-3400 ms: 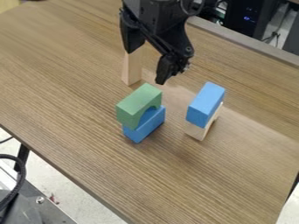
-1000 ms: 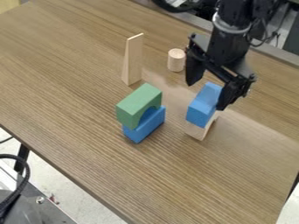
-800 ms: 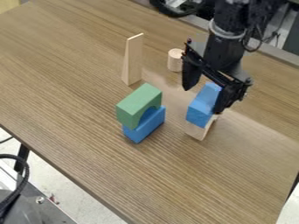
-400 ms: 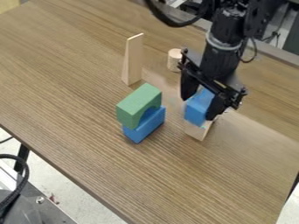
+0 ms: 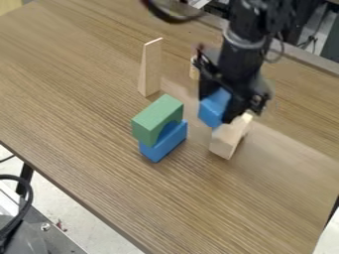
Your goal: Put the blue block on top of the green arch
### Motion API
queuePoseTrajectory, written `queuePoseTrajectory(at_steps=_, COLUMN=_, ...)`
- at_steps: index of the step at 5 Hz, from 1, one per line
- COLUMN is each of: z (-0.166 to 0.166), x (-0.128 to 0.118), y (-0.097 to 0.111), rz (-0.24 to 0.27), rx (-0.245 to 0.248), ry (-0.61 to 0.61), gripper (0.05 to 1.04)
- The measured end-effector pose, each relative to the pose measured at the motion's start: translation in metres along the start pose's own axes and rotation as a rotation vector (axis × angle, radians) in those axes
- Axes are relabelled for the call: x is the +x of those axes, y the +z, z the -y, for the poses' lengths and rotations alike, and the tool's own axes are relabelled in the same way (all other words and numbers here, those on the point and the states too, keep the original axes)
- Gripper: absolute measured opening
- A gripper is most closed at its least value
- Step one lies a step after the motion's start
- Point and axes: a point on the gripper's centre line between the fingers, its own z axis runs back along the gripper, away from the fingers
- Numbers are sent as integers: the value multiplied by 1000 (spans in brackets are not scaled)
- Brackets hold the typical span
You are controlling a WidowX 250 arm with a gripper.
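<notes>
The black gripper (image 5: 217, 106) hangs right of the table's middle, shut on the blue block (image 5: 212, 107), one finger on either side of it. The block is held above and a little to the left of a natural wood block (image 5: 227, 138). To the left, the green arch (image 5: 156, 117) lies on top of another blue block (image 5: 166, 142), with its opening toward the lower right. A gap separates the held block from the green arch.
A tall wooden wedge (image 5: 150, 68) stands behind the green arch. A wooden cylinder (image 5: 194, 69) is partly hidden behind the gripper. The wooden table (image 5: 86, 124) has its front edge at lower left.
The gripper came over the blue block on the right, closed on it and lifted it off the wood block, moving it up and left. The green arch stack has stayed put.
</notes>
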Motion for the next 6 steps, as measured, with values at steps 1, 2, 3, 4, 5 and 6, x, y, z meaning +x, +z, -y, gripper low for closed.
queuePoseTrajectory(at_steps=1, z=-12, x=-13, y=33, rz=86, rx=48, ry=-28, gripper=570)
queuePoseTrajectory(at_steps=2, z=-25, x=-33, y=67, rz=115, rx=59, ry=-52, gripper=570)
queuePoseTrajectory(at_steps=3, z=-39, x=-52, y=75, rz=77, rx=23, ry=-60, gripper=570)
queuePoseTrajectory(at_steps=4, z=-47, x=-59, y=67, rz=23, rx=-27, ry=-68, gripper=570)
queuePoseTrajectory(at_steps=5, z=-51, x=-56, y=45, rz=-44, rx=-32, ry=-66, gripper=570)
queuePoseTrajectory(at_steps=6, z=-51, x=-53, y=30, rz=-84, rx=-37, ry=-69, gripper=570)
